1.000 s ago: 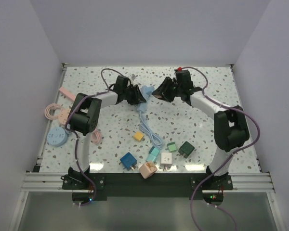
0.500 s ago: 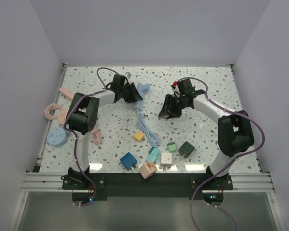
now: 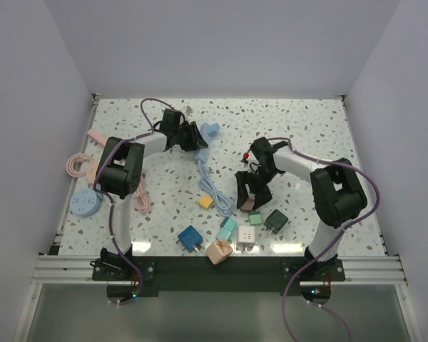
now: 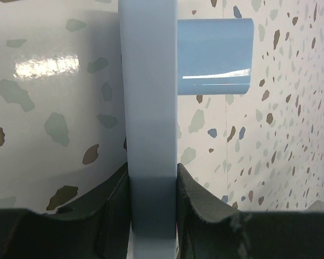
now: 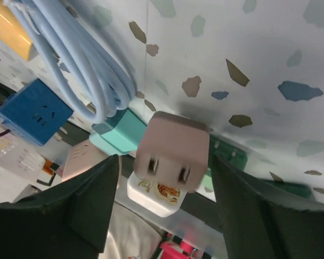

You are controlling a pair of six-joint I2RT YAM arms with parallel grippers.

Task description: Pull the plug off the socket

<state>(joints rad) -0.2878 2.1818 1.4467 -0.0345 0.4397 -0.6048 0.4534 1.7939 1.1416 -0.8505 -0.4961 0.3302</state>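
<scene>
Tabletop point(image 3: 307, 128) of speckled stone carries both arms and a scatter of adapter blocks near its front edge. At the far middle, the left gripper point(image 3: 197, 136) is clamped on the pale blue socket point(image 4: 148, 97). In the left wrist view the slab stands on edge between the two pads, touching both, with its long axis running straight out from the fingers. A light blue cable point(image 3: 215, 187) trails from the socket toward the front of the table.

The pink plug point(image 5: 173, 145) lies well apart from the socket, among the blocks toward the front right, so I judge the two already separated. The right arm is much the nearer to it. The right gripper point(image 3: 251, 194) hangs directly over the plug, which sits between its fingers with its slotted face turned up at the wrist camera. Those fingers point(image 5: 92, 210) are spread wider than the plug, with a clear gap on one side. On the other side contact cannot be ruled out, but they do not appear to pinch it.
</scene>
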